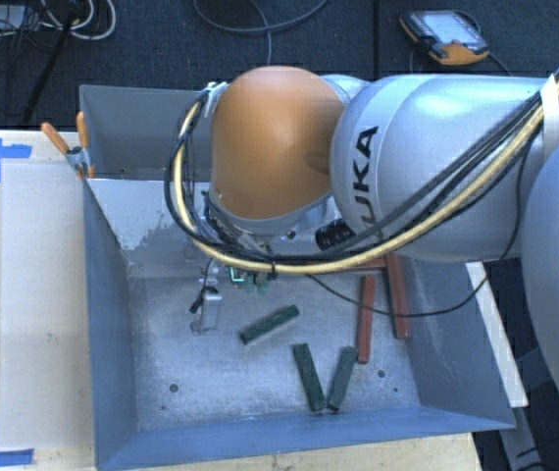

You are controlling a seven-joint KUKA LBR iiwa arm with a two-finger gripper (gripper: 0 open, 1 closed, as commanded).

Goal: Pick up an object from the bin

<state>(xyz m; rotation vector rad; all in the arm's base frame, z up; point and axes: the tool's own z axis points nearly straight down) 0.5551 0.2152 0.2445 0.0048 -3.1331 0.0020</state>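
My gripper (204,314) hangs below the orange wrist cover, over the left middle of the bin floor, with one metal fingertip showing just above the bare floor. A dark green bar (269,324) lies tilted a short way to its right, apart from the fingertip. Two more dark green bars (307,376) (341,379) lie side by side near the bin's front, forming a narrow V.
Two reddish-brown sticks (364,318) (397,297) lie at the right of the bin, partly under the arm. The arm and its orange cover hide the back middle of the bin. Bare floor lies to the left and front left.
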